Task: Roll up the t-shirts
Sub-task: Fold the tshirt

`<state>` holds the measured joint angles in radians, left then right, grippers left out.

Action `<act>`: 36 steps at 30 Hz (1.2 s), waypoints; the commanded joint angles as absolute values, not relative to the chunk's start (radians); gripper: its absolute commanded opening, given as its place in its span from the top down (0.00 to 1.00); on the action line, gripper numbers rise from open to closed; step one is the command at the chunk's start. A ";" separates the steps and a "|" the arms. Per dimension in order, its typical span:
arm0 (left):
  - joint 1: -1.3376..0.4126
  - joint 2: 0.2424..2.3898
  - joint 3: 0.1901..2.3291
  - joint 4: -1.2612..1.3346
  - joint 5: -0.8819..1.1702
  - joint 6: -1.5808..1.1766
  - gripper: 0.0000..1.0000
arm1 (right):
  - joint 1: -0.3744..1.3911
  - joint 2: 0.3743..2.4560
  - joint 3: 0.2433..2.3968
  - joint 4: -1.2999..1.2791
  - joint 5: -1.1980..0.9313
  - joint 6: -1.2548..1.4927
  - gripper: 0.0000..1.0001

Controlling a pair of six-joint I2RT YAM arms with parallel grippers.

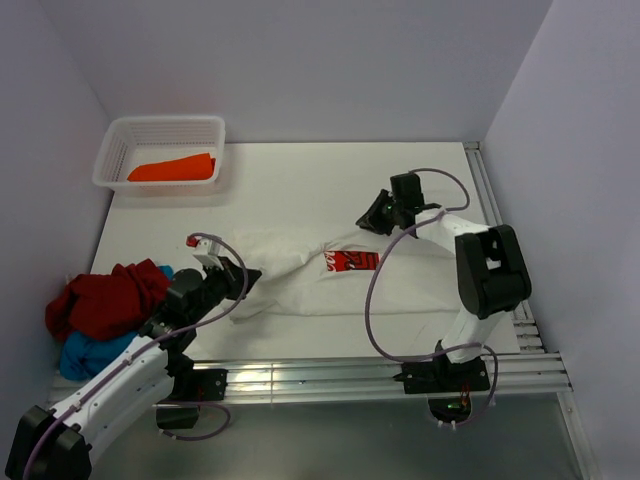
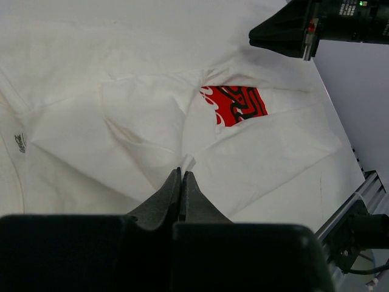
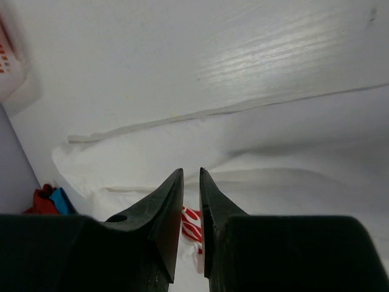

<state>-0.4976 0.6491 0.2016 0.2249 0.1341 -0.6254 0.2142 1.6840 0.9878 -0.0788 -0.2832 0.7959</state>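
Observation:
The white t-shirt (image 1: 300,288) lies spread and partly folded mid-table, its red print (image 1: 350,262) half covered by folds. My left gripper (image 1: 243,276) is at the shirt's left end. In the left wrist view its jaws (image 2: 182,172) are pressed together on a fold of the shirt (image 2: 121,121), near the print (image 2: 234,103). My right gripper (image 1: 368,218) hovers over the shirt's far edge, jaws a narrow gap apart and empty (image 3: 191,170), above the shirt (image 3: 273,182). A red tee (image 1: 105,295) and a blue tee (image 1: 85,352) are piled at the left. An orange tee (image 1: 172,168) lies in the basket.
The white mesh basket (image 1: 160,122) stands at the back left corner. Aluminium rails run along the near edge (image 1: 380,372) and the right side (image 1: 490,200). Walls close in the left, back and right.

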 commanded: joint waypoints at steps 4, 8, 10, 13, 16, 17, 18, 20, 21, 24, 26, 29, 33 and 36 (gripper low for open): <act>-0.500 0.634 0.163 0.221 0.135 -0.715 1.00 | 0.281 1.810 1.048 -0.043 -0.305 0.821 0.77; -0.500 0.632 0.135 0.238 0.133 -0.738 1.00 | 0.304 1.844 1.058 -0.055 -0.298 0.816 0.79; -0.500 0.629 0.129 0.238 0.133 -0.750 1.00 | 0.313 1.844 1.051 -0.060 -0.305 0.808 0.79; -0.500 0.623 0.124 0.216 0.115 -0.765 1.00 | 0.318 1.813 0.997 -0.040 -0.324 0.808 0.80; -0.500 0.614 0.120 0.189 0.092 -0.794 1.00 | 0.321 1.752 0.947 -0.015 -0.328 0.802 0.80; -0.502 0.615 0.118 0.180 0.083 -0.804 1.00 | 0.321 1.724 0.918 -0.015 -0.327 0.799 0.80; -0.500 0.614 0.117 0.173 0.075 -0.816 1.00 | 0.321 1.712 0.904 -0.008 -0.331 0.796 0.80; -0.500 0.617 0.112 0.164 0.069 -0.830 1.00 | 0.321 1.680 0.865 -0.003 -0.334 0.793 0.80; -0.500 0.621 0.109 0.161 0.066 -0.847 1.00 | 0.322 1.669 0.851 -0.003 -0.334 0.792 0.80; -0.500 0.632 0.095 0.161 0.063 -0.877 1.00 | 0.324 1.635 0.804 0.028 -0.337 0.792 0.80; -0.500 0.634 0.084 0.158 0.068 -0.894 1.00 | 0.325 1.620 0.781 0.034 -0.344 0.787 0.80; -0.502 0.643 0.069 0.153 0.066 -0.925 1.00 | 0.328 1.612 0.759 0.044 -0.360 0.784 0.80; -0.502 0.643 0.060 0.135 0.060 -0.954 1.00 | 0.351 1.585 0.767 0.061 -0.377 0.740 0.71; -0.502 0.635 0.055 0.117 0.054 -0.972 1.00 | 0.416 1.568 0.859 -0.029 -0.309 0.683 0.62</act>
